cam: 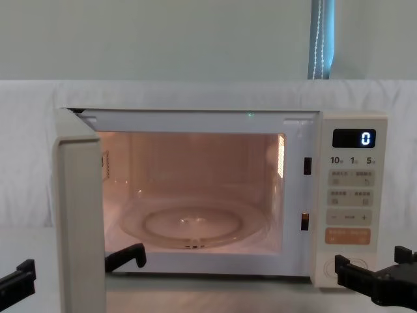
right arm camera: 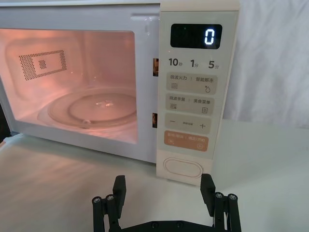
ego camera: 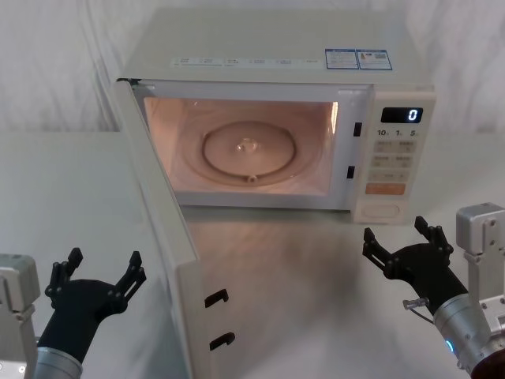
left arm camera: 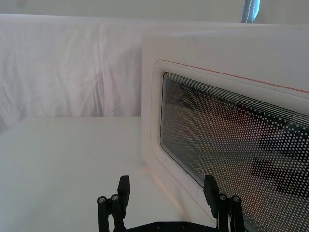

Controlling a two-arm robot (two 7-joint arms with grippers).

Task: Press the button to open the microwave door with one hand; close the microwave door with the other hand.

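Note:
The microwave door (ego camera: 162, 229) stands wide open, swung out toward me on its left hinge, its edge facing me. My left gripper (ego camera: 105, 264) is open, low on the table just left of the door's outer face. In the left wrist view this gripper (left arm camera: 167, 186) faces the door's dark dotted window (left arm camera: 231, 140) from close by, not touching it. The button (ego camera: 384, 211), a wide cream pill-shaped key, sits at the bottom of the control panel. My right gripper (ego camera: 394, 233) is open, a short way in front of the button (right arm camera: 183, 167) and apart from it.
The lit cavity holds a glass turntable (ego camera: 248, 150). The panel display (ego camera: 402, 115) reads 0, and an orange key (ego camera: 387, 189) sits just above the button. Two black latch hooks (ego camera: 217, 298) stick out of the door's edge. White cloth hangs behind the bare, pale table.

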